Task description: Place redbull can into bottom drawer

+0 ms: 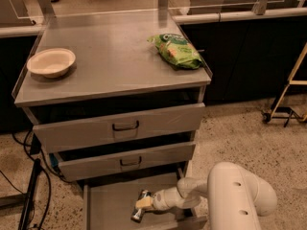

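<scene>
Well, claw (145, 203) tight round tilted redbull can (137, 215) in bottom drawer (103, 205), can's mid hidden.

You have the cabinet top (115, 78) ahead, with a bowl (51, 62) at its left edge and a snack bag (176, 51) near its right edge, the two well apart. Under the top sit three drawers: the top drawer (120, 126), the middle drawer (127, 160) below it, and the bottom drawer (108, 202) lowest, pulled out nearest to you. In the bottom drawer, right of its middle, the can (139, 212) is tilted, with the gripper (146, 203) around its middle. The arm (240, 198) stands right of that drawer. Cables (29, 195) lie on the floor left of the cabinet; a stand (288, 95) is off to the right.
</scene>
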Robot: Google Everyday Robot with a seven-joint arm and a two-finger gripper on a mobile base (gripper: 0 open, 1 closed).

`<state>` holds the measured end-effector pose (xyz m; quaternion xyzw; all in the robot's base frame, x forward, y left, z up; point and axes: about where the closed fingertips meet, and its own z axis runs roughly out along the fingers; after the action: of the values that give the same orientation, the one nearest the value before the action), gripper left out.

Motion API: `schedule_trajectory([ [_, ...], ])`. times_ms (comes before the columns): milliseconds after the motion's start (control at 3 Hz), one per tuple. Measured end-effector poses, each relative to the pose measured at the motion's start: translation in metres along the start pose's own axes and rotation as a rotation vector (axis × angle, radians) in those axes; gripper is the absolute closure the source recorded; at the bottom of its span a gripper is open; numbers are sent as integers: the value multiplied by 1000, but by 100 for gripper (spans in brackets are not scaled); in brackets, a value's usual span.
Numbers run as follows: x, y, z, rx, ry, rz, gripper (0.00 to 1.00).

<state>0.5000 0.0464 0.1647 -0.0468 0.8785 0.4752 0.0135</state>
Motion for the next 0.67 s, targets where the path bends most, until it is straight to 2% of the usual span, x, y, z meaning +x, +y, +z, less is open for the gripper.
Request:
schedule_trajectory([
  [333,-3,-11,9,-3,14,29,100],
  [667,-10,-36,19,7,31,83,100],
])
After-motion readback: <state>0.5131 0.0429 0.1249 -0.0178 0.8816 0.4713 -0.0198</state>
